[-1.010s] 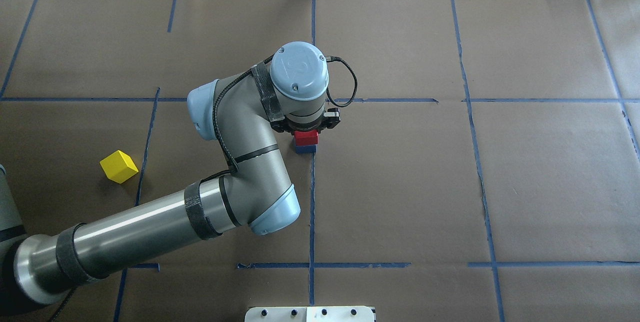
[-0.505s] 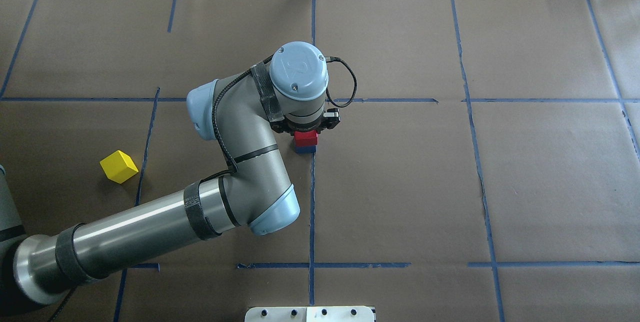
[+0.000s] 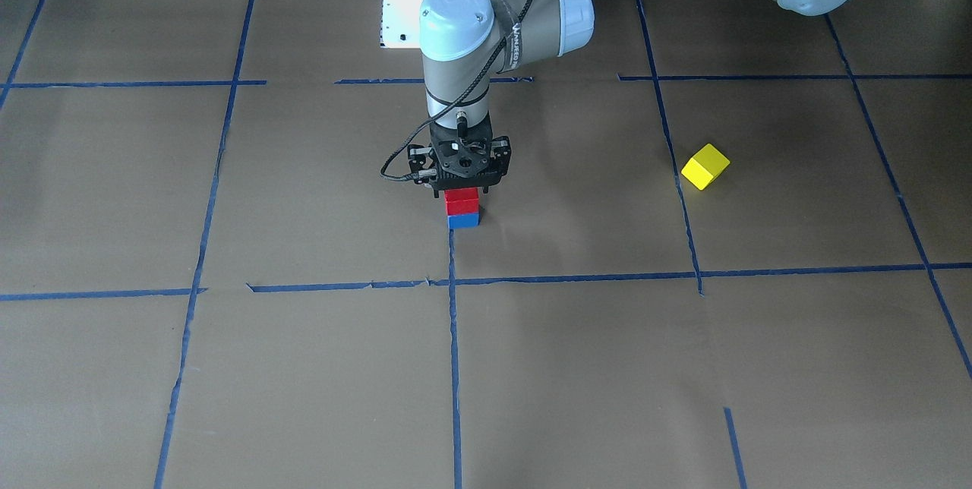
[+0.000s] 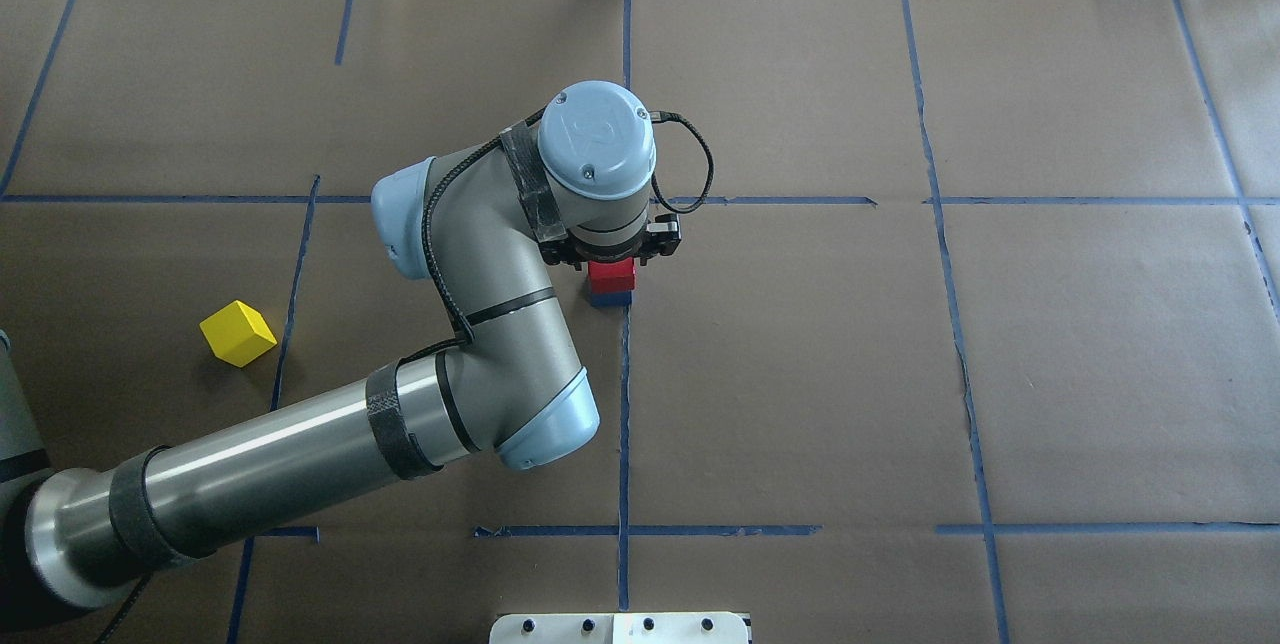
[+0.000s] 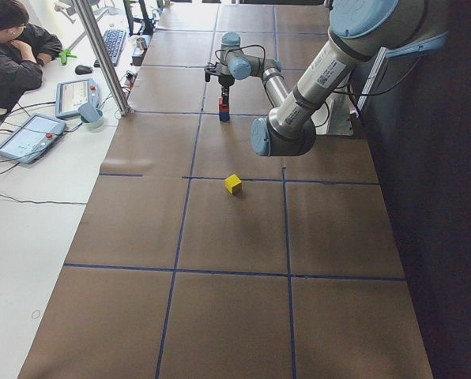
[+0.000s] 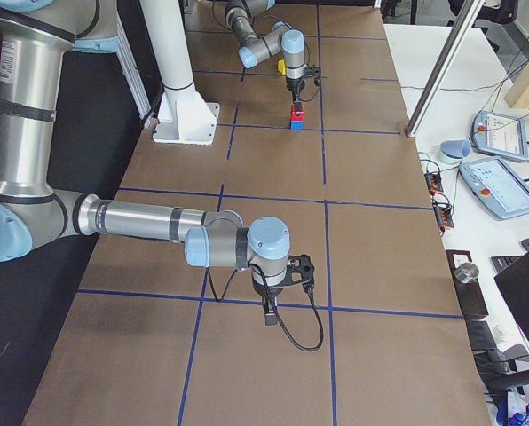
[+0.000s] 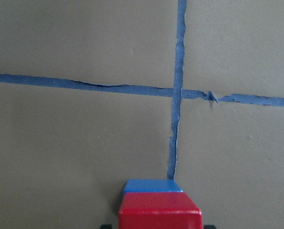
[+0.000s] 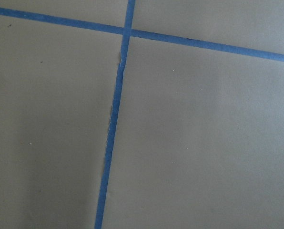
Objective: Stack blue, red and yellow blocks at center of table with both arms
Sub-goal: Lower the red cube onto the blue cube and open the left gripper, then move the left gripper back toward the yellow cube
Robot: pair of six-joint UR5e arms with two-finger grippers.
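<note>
Two of the three blocks are up: the red block (image 3: 462, 202) sits squarely on the blue block (image 3: 463, 221) at the middle of the table (image 3: 228, 367), well away from every edge. The left gripper (image 3: 461, 188) hangs straight down over the pair, its jaws either side of the red block's top; whether they pinch it or stand just off it I cannot tell. The yellow block (image 3: 705, 166) lies alone toward the robot's left end, not yet stacked. The right gripper (image 6: 270, 316) hovers near the right end, its claw unreadable. No container shows.
</note>
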